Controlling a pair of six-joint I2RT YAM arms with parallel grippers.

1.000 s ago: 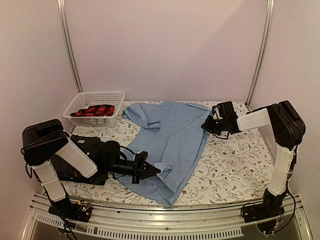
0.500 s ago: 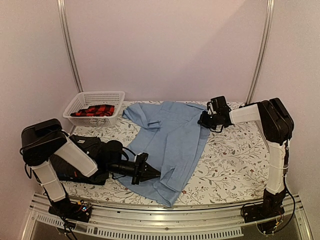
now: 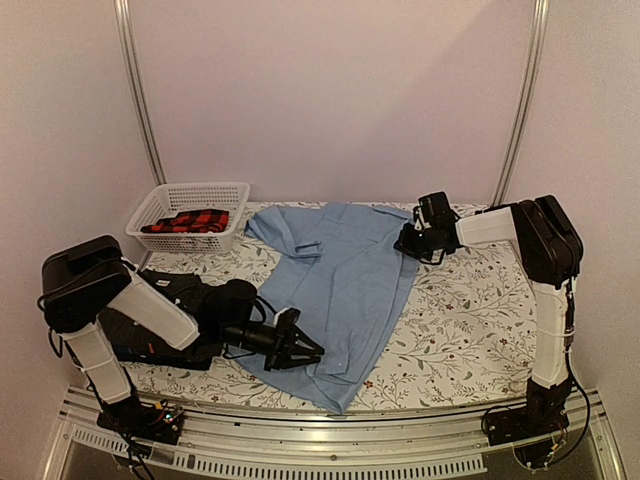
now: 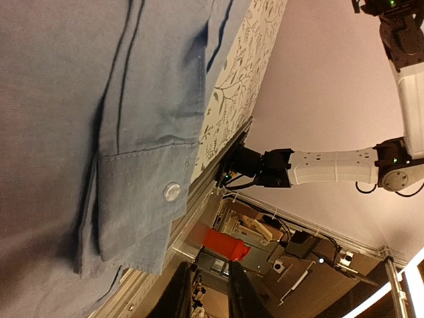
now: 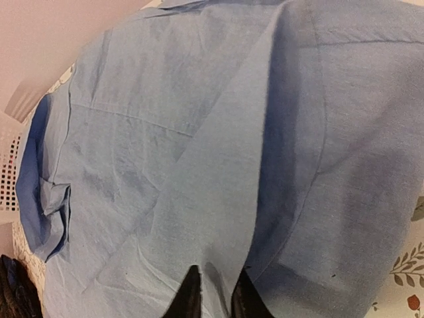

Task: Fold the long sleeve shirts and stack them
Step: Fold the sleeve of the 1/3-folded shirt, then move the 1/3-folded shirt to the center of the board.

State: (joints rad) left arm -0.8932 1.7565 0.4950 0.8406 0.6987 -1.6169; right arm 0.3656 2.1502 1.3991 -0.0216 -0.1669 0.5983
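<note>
Left arm and right arm: white links, black joints, black cables.

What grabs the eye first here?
A blue shirt lies sprawled across the middle of the table. The left pincer is at its near-left edge and the right pincer at its far-right edge. At far left, a white basket holds red-and-black plaid cloth.
</note>
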